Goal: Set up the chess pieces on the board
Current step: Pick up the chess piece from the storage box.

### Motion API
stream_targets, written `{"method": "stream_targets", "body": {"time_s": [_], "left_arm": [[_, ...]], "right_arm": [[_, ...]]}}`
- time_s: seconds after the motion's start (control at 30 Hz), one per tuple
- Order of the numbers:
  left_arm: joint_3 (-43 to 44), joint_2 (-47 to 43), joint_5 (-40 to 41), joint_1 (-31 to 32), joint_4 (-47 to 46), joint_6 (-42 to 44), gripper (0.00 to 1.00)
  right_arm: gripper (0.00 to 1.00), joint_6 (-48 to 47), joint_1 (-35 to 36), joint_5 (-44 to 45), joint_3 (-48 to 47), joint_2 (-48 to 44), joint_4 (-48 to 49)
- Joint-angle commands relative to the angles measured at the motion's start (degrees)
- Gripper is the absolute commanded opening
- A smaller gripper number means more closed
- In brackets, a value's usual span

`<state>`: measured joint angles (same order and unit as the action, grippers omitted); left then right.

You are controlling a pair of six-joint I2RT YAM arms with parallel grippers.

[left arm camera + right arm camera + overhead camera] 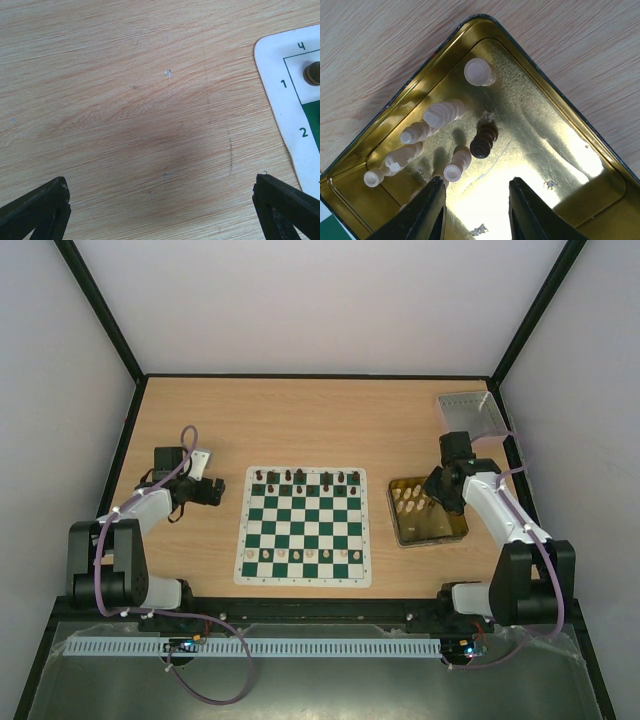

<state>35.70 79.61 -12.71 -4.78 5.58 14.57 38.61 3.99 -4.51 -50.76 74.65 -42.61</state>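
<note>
The board (280, 65) border reads "1" and "2" at frame right. Left claw (160, 180) spread wide over the counter (125, 100). Right claw (477, 182) half-spread, pinching nothing, above the gold tin (580, 150), where the chess pieces (442, 114) stand upright.

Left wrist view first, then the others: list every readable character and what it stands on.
"1": on the white border of the green and white checked board mat.
"2": same border, just below the "1".
"4", or perhaps an upside-down "h": same border, by the corner.
Top view: border marks too small to read.
Right wrist view: no text on the gold metal tin.
</note>
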Motion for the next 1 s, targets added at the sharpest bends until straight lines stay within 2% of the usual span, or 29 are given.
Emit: {"method": "stream_targets", "body": {"time_s": [0.0, 0.97], "left_arm": [[1.2, -0.2, -1.0, 0.1, 1.3, 0.4, 0.99], [1.4, 0.0, -2.7, 0.2, 1.6, 1.0, 0.99]], "right_arm": [[0.33, 0.3, -1.0, -0.8, 1.6, 1.0, 3.0], [0.26, 3.0, -3.0, -2.4, 4.3, 6.9, 9.5]]}}
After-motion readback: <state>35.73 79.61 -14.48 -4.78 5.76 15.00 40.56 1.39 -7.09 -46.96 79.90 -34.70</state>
